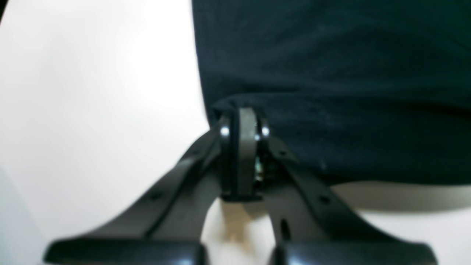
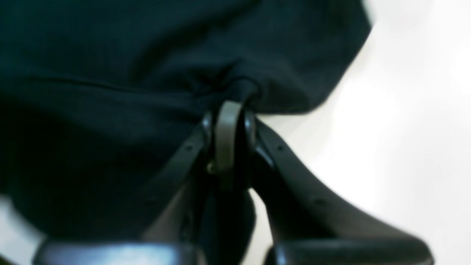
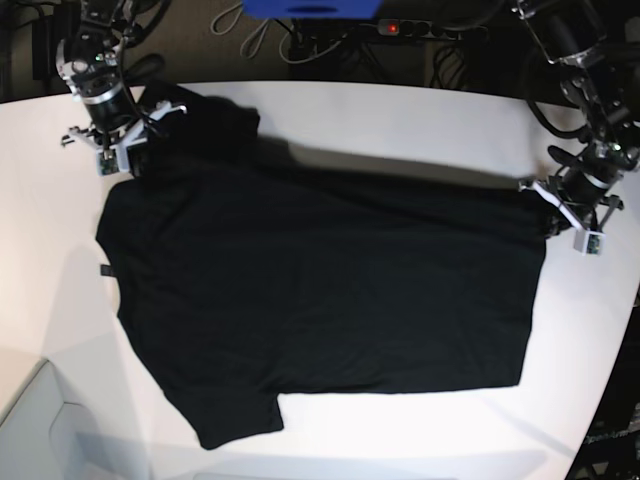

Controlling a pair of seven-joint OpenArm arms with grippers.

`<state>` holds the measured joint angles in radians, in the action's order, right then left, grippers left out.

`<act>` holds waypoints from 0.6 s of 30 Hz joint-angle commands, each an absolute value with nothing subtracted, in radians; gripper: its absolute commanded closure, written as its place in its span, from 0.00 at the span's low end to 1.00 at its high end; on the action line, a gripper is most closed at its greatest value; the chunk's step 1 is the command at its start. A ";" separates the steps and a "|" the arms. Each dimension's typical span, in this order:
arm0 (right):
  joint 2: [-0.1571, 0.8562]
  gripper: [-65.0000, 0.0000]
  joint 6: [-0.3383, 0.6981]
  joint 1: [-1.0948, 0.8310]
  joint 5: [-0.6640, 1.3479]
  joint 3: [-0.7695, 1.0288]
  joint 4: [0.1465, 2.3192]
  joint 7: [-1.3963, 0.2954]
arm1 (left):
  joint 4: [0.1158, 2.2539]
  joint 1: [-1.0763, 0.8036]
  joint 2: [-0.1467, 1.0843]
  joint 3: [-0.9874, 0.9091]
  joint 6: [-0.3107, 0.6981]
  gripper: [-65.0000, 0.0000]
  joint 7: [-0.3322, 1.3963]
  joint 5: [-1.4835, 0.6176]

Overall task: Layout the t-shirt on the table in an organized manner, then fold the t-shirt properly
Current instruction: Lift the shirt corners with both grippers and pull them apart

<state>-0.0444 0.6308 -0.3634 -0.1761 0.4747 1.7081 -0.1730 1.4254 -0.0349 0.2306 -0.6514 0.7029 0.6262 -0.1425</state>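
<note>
**Both grippers pinch the black shirt on the white table**

On the left side of the base view, the right gripper [image 3: 128, 150] sits at the far corner of the shirt [image 3: 320, 290], near one sleeve. In the right wrist view, its jaws are pressed together on a bunched bit of black cloth, so the right gripper [image 2: 230, 106] is pinching the shirt [image 2: 110, 73]. The cloth puckers into little folds where it is nipped.

In the middle, the shirt lies spread out flat on the table [image 3: 400, 115]. It looks plain black from above. A small dark tag [image 3: 105, 270] sticks out at its left edge. One sleeve [image 3: 238, 420] points toward the near edge of the table.

On the right side of the base view, the left gripper [image 3: 568, 215] is at the other far corner of the shirt. In the left wrist view, the left gripper [image 1: 243, 117] has its jaws pressed together on the shirt's [image 1: 331, 73] edge. The white table [image 1: 92, 110] shows bare beside it.

A blue thing [image 3: 310, 8] and cables lie behind the table.
</note>
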 commanded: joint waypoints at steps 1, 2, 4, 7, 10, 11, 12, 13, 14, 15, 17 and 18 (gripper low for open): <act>-0.036 1.00 0.628 -0.351 -0.160 0.478 1.730 -0.151 | 1.446 -0.012 0.245 -0.654 0.698 1.00 0.598 -0.159; -0.036 1.00 0.628 -0.338 -0.162 0.478 1.730 -0.151 | 1.446 -0.010 0.243 -0.656 0.698 1.00 0.598 -0.159; -0.036 1.00 0.628 -0.317 -0.162 0.478 1.728 -0.151 | 1.446 -0.008 0.243 -0.659 0.698 1.00 0.596 -0.159; -0.036 1.00 0.628 -0.269 -0.162 0.476 1.719 -0.151 | 1.446 -0.008 0.243 -0.659 0.698 1.00 0.596 -0.159; -0.036 1.00 0.628 -0.213 -0.162 0.475 1.710 -0.151 | 1.438 -0.008 0.243 -0.659 0.698 1.00 0.595 -0.186; -0.036 1.00 0.628 -0.189 -0.162 0.475 1.701 -0.151 | 1.434 -0.007 0.243 -0.659 0.698 1.00 0.595 -0.199; -0.036 1.00 0.628 -0.173 -0.162 0.475 1.692 -0.151 | 1.434 -0.002 0.243 -0.659 0.698 1.00 0.595 -0.205; -0.036 1.00 0.628 -0.153 -0.162 0.475 1.679 -0.151 | 1.434 0.005 0.243 -0.659 0.698 1.00 0.595 -0.208; -0.036 1.00 0.628 -0.131 -0.162 0.475 1.662 -0.151 | 1.434 0.012 0.243 -0.659 0.698 1.00 0.595 -0.200; -0.036 1.00 0.628 -0.111 -0.162 0.475 1.644 -0.151 | 1.434 0.015 0.243 -0.661 0.698 1.00 0.595 -0.200; -0.035 1.00 0.628 -0.082 -0.162 0.475 1.609 -0.151 | 1.434 0.018 0.243 -0.661 0.698 1.00 0.595 -0.203; -0.035 1.00 0.628 -0.068 -0.162 0.475 1.589 -0.151 | 1.434 0.025 0.243 -0.661 0.698 1.00 0.595 -0.203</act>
